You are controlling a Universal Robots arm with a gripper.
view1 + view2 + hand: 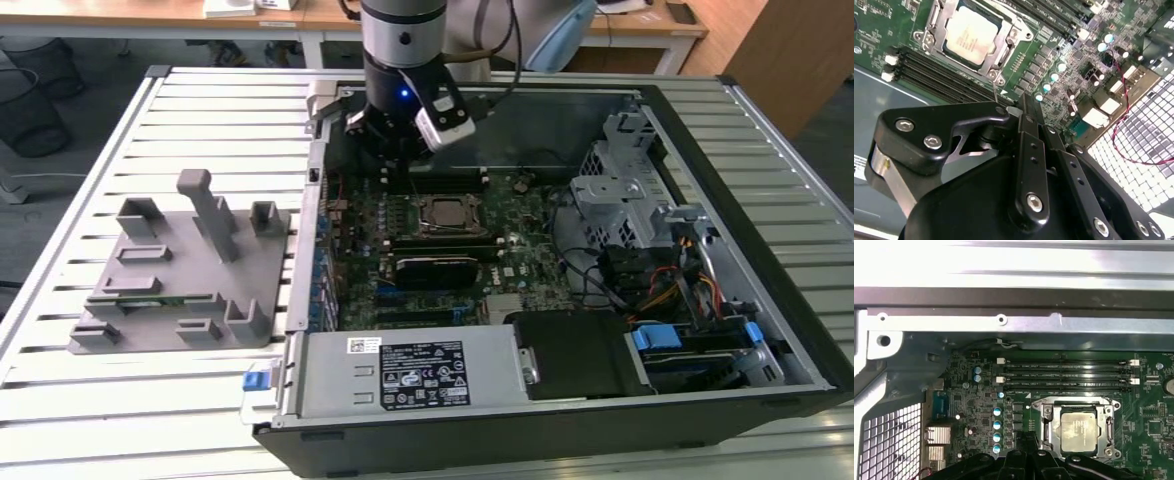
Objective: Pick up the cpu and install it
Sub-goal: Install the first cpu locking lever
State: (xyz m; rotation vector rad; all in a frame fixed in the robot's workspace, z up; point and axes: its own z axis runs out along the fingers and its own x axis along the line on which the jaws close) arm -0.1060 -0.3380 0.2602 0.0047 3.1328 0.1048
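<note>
The cpu (447, 213) lies flat in the socket on the green motherboard (521, 210) inside the open computer case, its silver top facing up. Both wrist views show the cpu (971, 32) (1079, 432) sitting within the metal socket frame (934, 22). My gripper (387, 170) hangs over the far part of the board, above the memory slots and a short way from the socket. Its black fingers (1026, 150) stand together with nothing between them, the gripper (1016, 107) well above the board.
A grey plastic fixture block (187, 270) stands on the slatted table at the exterior view's left. Inside the case are the power supply (400, 370), a metal drive cage (627, 190) and bundled cables (667, 290). The case's rear wall (1014, 320) runs close to the gripper.
</note>
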